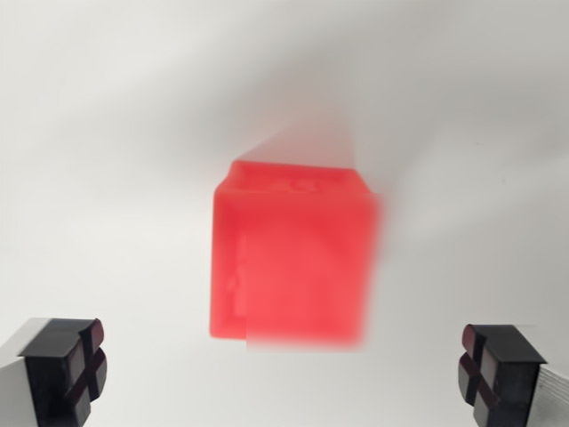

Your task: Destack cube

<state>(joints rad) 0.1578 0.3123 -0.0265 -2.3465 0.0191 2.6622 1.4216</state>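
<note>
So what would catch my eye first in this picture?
A bright red cube, blurred, sits mid-picture on a plain white surface. In the two bottom corners stand the gripper's black fingertips, spread wide apart, not touching the cube. Whether a second cube sits beneath it cannot be told.

gripper point(284, 378) | spread wide | fingers point(67, 369) at both lower corners | holding nothing

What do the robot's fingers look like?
Only the tips show. Each of the two fingers is a blocky black pad with a black cross-shaped groove on its inner face, tinted red near the top, fixed to a pale grey piece. No cables are visible.
</note>
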